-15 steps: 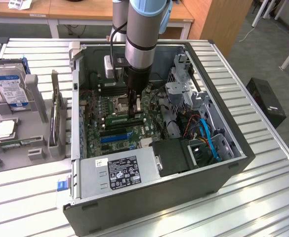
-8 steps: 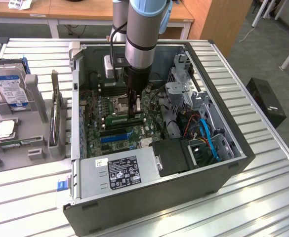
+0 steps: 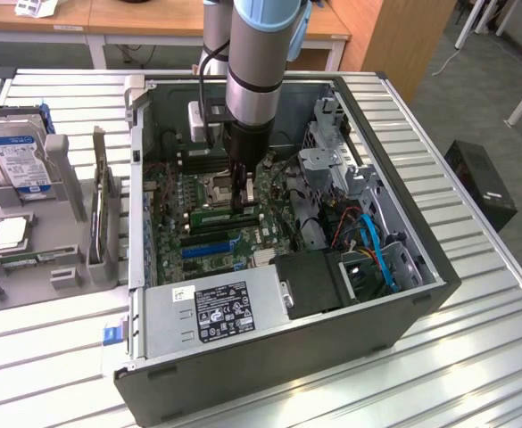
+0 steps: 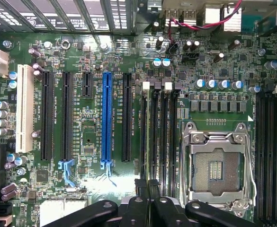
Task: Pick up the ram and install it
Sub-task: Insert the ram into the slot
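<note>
The ram (image 3: 216,217) is a narrow green stick lying level just above the motherboard (image 3: 176,241) inside the open computer case (image 3: 403,308). My gripper (image 3: 243,205) reaches straight down into the case and is shut on the ram's upper edge near one end. In the wrist view the two black fingers (image 4: 140,189) stand close together at my gripper (image 4: 147,187), right over the row of black memory slots (image 4: 158,132) beside the CPU socket (image 4: 216,165). Seen edge-on there, the stick cannot be told apart from the slots.
A blue expansion slot (image 4: 106,118) and black ones flank the memory slots. The power supply (image 3: 220,308) and blue cables (image 3: 377,250) fill the case's near side. At the exterior view's left a grey holder (image 3: 64,178) carries a hard drive (image 3: 15,156) and an upright card (image 3: 100,209).
</note>
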Available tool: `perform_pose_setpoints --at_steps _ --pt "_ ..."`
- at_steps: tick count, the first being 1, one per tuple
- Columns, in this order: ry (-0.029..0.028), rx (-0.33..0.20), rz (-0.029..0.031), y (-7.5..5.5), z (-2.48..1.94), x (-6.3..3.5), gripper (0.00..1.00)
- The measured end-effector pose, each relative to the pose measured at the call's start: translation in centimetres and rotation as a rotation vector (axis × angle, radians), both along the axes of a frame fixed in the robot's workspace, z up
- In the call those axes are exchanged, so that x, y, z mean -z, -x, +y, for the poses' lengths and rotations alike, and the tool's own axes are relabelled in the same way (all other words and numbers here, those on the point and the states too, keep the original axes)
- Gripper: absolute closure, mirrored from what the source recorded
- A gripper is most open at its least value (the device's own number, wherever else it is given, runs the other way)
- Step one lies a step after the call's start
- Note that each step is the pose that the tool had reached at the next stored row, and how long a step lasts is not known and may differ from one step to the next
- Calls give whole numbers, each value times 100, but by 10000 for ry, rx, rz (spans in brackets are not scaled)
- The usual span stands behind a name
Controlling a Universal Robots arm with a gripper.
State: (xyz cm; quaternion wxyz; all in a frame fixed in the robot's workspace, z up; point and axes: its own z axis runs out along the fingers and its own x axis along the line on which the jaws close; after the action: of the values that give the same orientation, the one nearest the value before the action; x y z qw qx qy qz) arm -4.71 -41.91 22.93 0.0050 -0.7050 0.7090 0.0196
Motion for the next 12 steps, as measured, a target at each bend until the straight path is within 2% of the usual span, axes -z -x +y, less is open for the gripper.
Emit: perform_pose_setpoints --at_steps 12 --pt "-8 0 -4 0 0 -14 88"
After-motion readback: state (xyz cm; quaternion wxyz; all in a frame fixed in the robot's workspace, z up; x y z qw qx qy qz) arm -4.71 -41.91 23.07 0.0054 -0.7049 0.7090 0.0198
